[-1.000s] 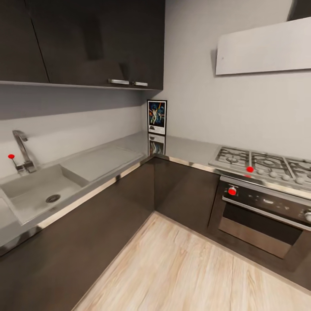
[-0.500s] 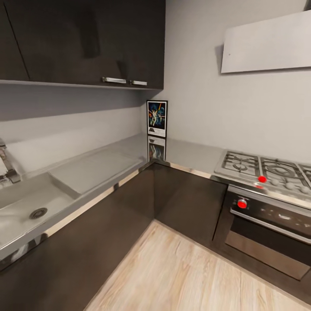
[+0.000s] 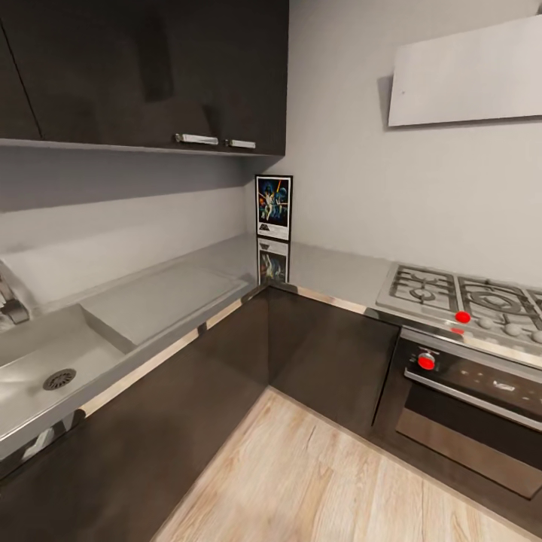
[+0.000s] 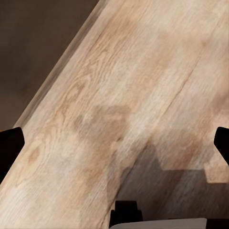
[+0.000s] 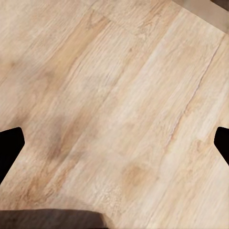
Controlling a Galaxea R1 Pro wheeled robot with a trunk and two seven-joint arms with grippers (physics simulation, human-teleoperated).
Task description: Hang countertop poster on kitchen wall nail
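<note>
The poster (image 3: 274,207) stands upright in the far corner of the kitchen countertop (image 3: 218,260), leaning against the grey wall, its image mirrored in the glossy worktop. It is portrait, black-framed, with colourful figures on dark blue. In the left wrist view my left gripper (image 4: 114,143) hangs open over the wooden floor (image 4: 119,86), with its dark fingertips (image 4: 9,143) at the picture's two sides. In the right wrist view my right gripper (image 5: 114,143) is open too, its fingertips (image 5: 9,145) spread wide above bare floor planks (image 5: 119,95). Neither gripper holds anything.
A sink (image 3: 53,361) with a drainboard is set in the left run of the worktop. A steel gas hob (image 3: 467,297) and an oven (image 3: 467,406) with red knobs stand at the right. Dark wall cabinets (image 3: 150,71) hang above; a pale hood (image 3: 467,75) sits over the hob.
The head view has shifted: the sink and tap have slid towards the left edge and the hob to the right, with the corner slightly nearer. The poster itself has not moved.
</note>
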